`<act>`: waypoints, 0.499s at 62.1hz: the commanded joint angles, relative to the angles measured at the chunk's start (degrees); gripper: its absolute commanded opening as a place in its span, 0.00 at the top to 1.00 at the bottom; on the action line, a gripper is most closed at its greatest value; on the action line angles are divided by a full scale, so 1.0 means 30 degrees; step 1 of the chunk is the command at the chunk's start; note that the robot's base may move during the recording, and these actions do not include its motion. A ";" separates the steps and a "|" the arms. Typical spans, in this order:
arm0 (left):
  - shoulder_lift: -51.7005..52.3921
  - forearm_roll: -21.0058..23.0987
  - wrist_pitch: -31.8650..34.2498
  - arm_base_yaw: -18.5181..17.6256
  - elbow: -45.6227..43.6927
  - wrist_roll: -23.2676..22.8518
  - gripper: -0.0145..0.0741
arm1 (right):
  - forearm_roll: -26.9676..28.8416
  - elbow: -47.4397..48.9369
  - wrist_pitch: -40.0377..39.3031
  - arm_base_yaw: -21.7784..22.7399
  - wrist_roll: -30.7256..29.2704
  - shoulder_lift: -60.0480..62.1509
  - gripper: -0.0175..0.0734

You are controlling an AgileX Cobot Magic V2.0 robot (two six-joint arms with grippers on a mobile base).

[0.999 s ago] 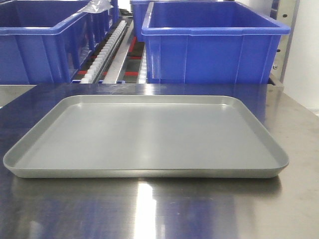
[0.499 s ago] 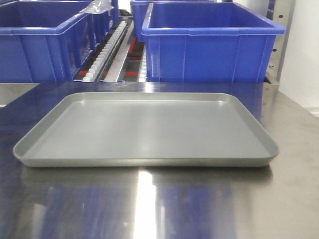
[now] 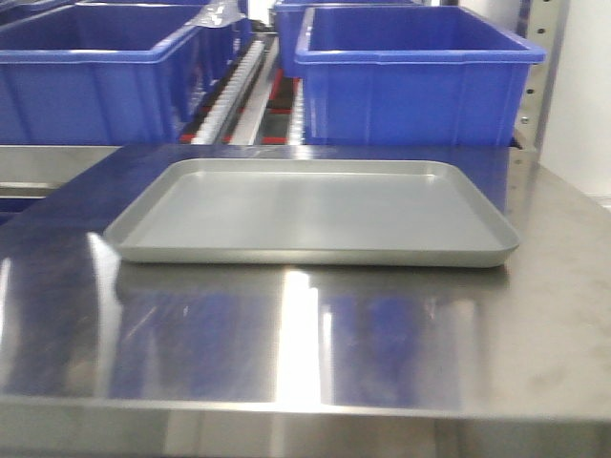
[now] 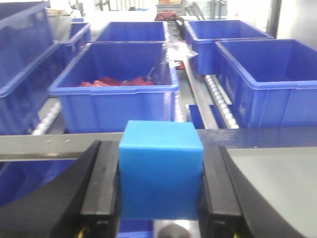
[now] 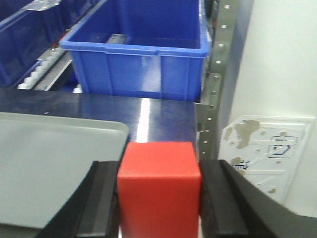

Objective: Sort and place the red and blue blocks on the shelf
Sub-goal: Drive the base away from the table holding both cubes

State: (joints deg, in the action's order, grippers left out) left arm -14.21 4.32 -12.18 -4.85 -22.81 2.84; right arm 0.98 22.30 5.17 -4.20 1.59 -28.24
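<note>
1. Your left tool (image 4: 161,203) pinches the small matte blue cube (image 4: 161,168) between its pads. Your right tool (image 5: 158,203) pinches the small matte red cube (image 5: 158,183) the same way.
2. The stainless steel shelf rack (image 5: 220,59) lies straight ahead of both tools, beyond the steel bench (image 5: 148,114).
3. Both tools point level at it. The large blue plastic bin (image 4: 114,106) facing your left tool holds red pieces, so I judge the blue cube belongs elsewhere.
</note>
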 commanded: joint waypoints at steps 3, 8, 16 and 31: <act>-0.0128 0.0045 0.1793 0.0026 -0.0533 -0.0065 0.70 | -0.0153 0.0550 -0.1547 0.0149 -0.0100 0.0013 0.75; -0.0128 0.0045 0.1793 0.0026 -0.0533 -0.0065 0.70 | -0.0153 0.0550 -0.1547 0.0149 -0.0100 0.0013 0.75; -0.0128 0.0045 0.1793 -0.0011 -0.0533 -0.0065 0.70 | -0.0153 0.0550 -0.1547 0.0149 -0.0100 0.0013 0.75; -0.0128 0.0045 0.1793 -0.0011 -0.0533 -0.0065 0.70 | -0.0153 0.0550 -0.1547 0.0149 -0.0100 0.0013 0.75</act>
State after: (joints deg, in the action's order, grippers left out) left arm -14.21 4.32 -12.18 -4.85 -22.81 2.84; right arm 0.98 22.30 5.17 -4.20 1.59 -28.13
